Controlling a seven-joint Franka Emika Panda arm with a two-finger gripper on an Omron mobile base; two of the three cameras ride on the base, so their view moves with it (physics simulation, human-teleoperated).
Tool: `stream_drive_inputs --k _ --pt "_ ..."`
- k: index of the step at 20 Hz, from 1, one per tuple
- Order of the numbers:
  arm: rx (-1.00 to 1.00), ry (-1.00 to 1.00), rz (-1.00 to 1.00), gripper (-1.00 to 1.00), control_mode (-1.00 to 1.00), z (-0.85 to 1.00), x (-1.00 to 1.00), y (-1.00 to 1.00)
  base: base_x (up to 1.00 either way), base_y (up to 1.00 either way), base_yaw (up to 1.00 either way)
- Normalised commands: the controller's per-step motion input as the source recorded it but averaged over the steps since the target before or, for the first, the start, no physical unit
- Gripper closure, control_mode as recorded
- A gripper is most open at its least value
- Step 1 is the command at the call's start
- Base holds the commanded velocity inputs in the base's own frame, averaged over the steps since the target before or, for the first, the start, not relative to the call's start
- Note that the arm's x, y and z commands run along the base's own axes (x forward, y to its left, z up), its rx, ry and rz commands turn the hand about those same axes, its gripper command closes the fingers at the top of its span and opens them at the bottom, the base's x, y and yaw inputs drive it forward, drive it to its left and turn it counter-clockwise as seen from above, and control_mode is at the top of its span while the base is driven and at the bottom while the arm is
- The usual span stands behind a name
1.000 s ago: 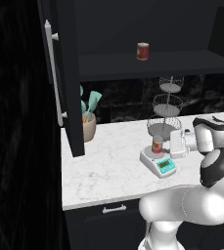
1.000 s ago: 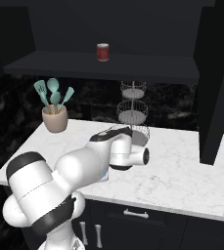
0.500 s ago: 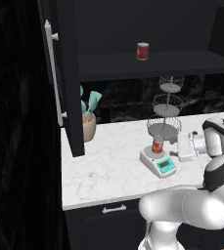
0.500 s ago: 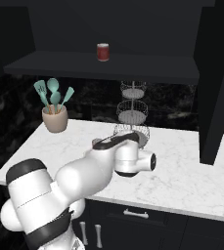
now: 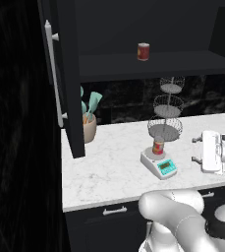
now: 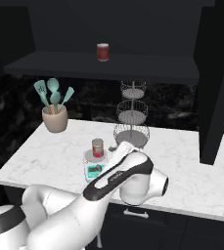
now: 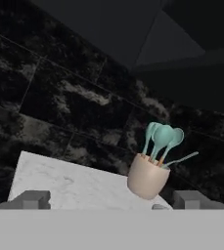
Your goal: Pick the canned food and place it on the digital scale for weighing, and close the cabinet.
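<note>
The canned food [image 5: 158,146] [image 6: 98,147], red with an orange band, stands upright on the round plate of the digital scale [image 5: 159,166] [image 6: 94,169] on the marble counter. My gripper [image 5: 196,149] [image 7: 112,200] hangs to the right of the scale, apart from the can; its fingers [image 7: 33,199] are open with nothing between them. The black cabinet stands open. Its left door [image 5: 67,74] with a silver bar handle swings out toward me, and its right door [image 6: 216,83] juts out too.
A plain red can [image 5: 143,51] [image 6: 102,52] sits on the cabinet shelf. A three-tier wire basket [image 5: 167,110] [image 6: 131,117] stands behind the scale. A beige holder with teal utensils [image 5: 88,123] [image 6: 55,117] [image 7: 147,178] is at the counter's left.
My hand has drawn back to the right, away from the scale. The canned food stays on the plate.
</note>
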Motion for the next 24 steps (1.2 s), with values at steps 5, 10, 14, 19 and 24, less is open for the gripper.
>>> stream_drive_inputs --k 5,10,14,19,24 --pt "0.18 -0.35 -0.04 -1.0 -1.0 0.63 -0.6 -0.39 0.0 0.0 0.0" --pt "0.31 -0.33 -0.01 -1.0 -1.0 0.36 -0.49 -0.65 0.0 0.0 0.0" --pt "0.2 -0.29 -0.04 -1.0 -1.0 0.24 -0.23 -0.67 0.0 0.0 0.0" --pt "0.17 -0.11 0.0 -1.0 -1.0 0.28 -0.15 -0.81 0.0 0.0 0.0" --pt "0.17 -0.08 0.0 -1.0 -1.0 0.45 -0.23 -0.82 0.0 0.0 0.0"
